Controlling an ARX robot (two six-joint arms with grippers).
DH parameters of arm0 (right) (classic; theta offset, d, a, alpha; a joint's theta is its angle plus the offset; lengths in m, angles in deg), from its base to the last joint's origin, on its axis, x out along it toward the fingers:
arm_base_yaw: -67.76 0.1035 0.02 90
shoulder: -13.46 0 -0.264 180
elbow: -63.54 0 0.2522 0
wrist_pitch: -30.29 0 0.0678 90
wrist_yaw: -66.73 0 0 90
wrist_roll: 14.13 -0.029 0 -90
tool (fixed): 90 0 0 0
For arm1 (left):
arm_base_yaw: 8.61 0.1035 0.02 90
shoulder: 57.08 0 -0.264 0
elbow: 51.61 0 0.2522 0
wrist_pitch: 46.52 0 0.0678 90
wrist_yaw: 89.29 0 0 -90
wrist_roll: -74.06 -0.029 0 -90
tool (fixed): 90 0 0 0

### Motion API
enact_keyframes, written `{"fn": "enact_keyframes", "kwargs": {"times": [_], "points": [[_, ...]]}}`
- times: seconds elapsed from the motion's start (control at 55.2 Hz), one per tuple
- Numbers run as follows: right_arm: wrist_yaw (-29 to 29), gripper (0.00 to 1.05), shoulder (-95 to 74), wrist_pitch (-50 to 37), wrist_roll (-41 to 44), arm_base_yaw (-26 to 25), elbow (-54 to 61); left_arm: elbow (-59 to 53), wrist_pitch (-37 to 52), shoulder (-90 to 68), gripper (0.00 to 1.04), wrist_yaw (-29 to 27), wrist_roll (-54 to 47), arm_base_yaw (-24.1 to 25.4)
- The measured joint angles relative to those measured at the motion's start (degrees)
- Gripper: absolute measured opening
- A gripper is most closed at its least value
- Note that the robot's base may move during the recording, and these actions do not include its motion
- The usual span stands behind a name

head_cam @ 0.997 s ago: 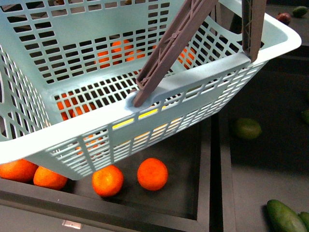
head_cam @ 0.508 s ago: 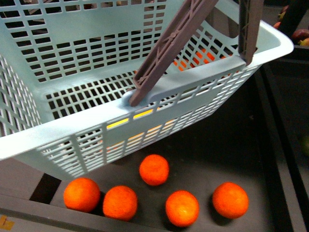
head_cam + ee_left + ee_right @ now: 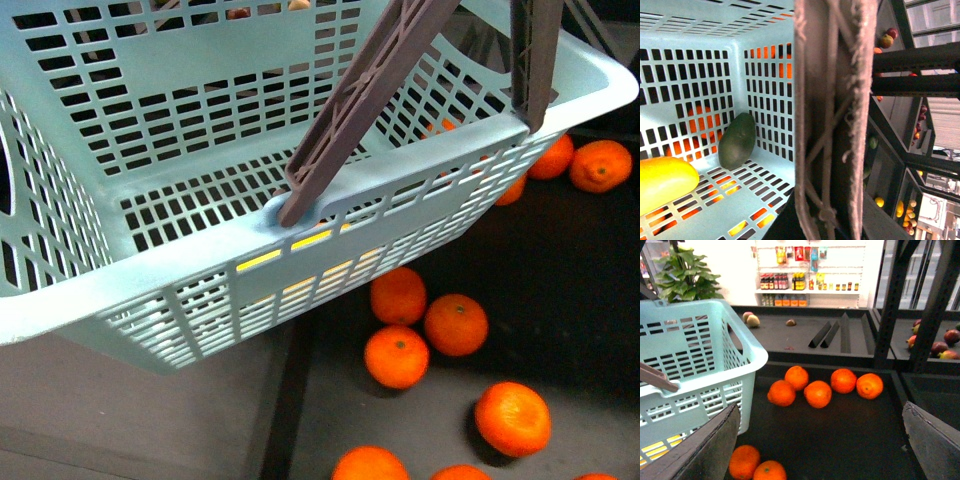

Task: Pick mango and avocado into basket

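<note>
Left wrist view: mango [image 3: 662,182] and avocado [image 3: 737,141] lie in the basket [image 3: 700,30]; right gripper [image 3: 820,440] gapes empty (left's grip unclear).

Below me is a dark shelf tray [image 3: 560,300]. Loose oranges [image 3: 456,324] lie directly on it: three close together near the tray's middle, more toward its near edge, and five [image 3: 600,165] toward its far edge. A raised divider [image 3: 285,390] bounds the tray on its left edge. In my right wrist view, the same tray [image 3: 855,435] carries a cluster of oranges [image 3: 818,393] near its far edge.
</note>
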Motion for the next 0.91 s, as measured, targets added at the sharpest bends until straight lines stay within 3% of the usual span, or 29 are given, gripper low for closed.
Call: {"fn": "enact_keyframes", "kwargs": {"times": [0.49, 0.508, 0.616, 0.671, 0.798, 0.906], "points": [[0.7, 0.97, 0.0, 0.0, 0.0, -0.1, 0.0, 0.0, -0.1, 0.0, 0.07, -1.0, -0.3, 0.5], [0.6, 0.97, 0.0, 0.0, 0.0, -0.1, 0.0, 0.0, -0.3, -0.1, 0.07, -2.4, -0.4, 0.5], [0.5, 0.97, 0.0, 0.0, 0.0, -0.1, 0.0, 0.3, -3.5, -0.1, 0.07, -23.4, 1.2, -0.1], [0.4, 0.97, 0.0, 0.0, 0.0, -0.1, 0.0, 0.3, -3.5, -0.6, 0.07, -29.0, 1.7, -0.2], [0.1, 0.97, 0.0, 0.0, 0.0, -0.1, 0.0, -0.9, 1.6, -1.6, 0.07, -31.1, 1.8, 1.2], [0.1, 0.97, 0.0, 0.0, 0.0, -0.1, 0.0, -4.7, 9.9, -2.3, 0.07, -28.8, 7.6, 3.5]]}}
